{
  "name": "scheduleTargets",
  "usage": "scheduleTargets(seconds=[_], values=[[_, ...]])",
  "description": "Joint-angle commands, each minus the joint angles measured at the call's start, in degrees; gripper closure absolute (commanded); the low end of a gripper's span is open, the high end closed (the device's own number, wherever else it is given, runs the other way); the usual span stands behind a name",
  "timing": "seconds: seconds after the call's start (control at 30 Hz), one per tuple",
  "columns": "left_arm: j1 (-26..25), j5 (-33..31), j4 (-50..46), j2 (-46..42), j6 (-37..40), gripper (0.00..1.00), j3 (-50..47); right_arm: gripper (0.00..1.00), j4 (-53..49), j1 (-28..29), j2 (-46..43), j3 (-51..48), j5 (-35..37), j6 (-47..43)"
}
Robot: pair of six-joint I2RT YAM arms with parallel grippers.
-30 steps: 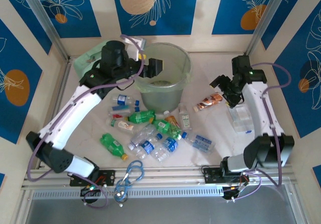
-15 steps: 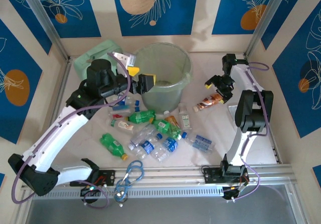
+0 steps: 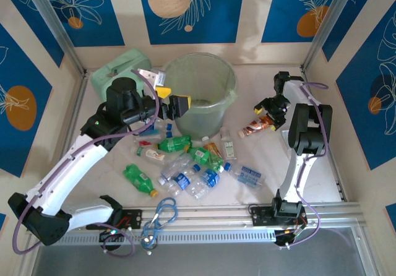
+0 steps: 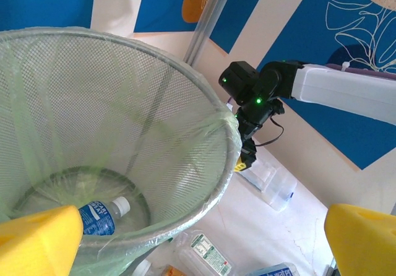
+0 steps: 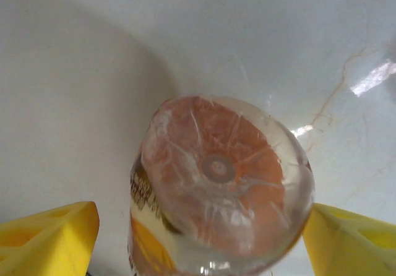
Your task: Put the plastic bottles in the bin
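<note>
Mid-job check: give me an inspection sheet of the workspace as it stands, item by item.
Surface: table, pale, no spill seen.
Job's things: bin upright; one blue-labelled bottle inside it; pile of bottles lying on the table in front of it; orange-labelled bottle lying to its right.
Clutter: green case behind the bin's left; blue carabiner at the near edge; clear box on the right.
Grippers: left gripper open, empty, at the bin's rim; right gripper open, straddling the orange-labelled bottle's base.
Cables: purple cables along both arms, no snag seen.
Surroundings: blue patterned walls; metal rail in front.
</note>
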Motion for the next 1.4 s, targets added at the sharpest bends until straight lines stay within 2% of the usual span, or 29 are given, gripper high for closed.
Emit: scheduleTargets(seconds=[0.0,0.17,0.63,0.8,1.0,1.2,1.37], values=[[0.5,1.1,2.1,0.3,-1.2,0.0,-0.2,0.16,0.1,-0.6,1.5,-0.2,-1.3,0.3],[0.4,1.6,1.2,1.0,-1.4,0.0,1.0,0.17,0.7,-0.7,2.6,-0.7,-1.0,-0.4],[0.4,1.9,1.8,2.0,-1.3,0.0,1.6,0.32,2.3,-1.4,2.0,-2.4,-2.2,-1.2],[0.4,2.1,2.1,2.6,-1.9,0.0,1.8,0.34,2.2,-1.5,1.9,-2.4,-2.0,-1.4],[0.4,1.7,2.1,2.4,-2.1,0.0,1.6,0.46,1.9,-1.5,0.9,-2.6,-2.0,-1.7],[0.5,0.8,2.3,2.4,-3.4,0.0,0.7,0.48,1.6,-1.5,-4.4,-3.6,-2.2,-1.6],[0.4,1.2,3.6,2.3,-4.4,0.0,0.4,0.49,1.3,-1.5,-15.4,-5.0,-3.9,-1.1]])
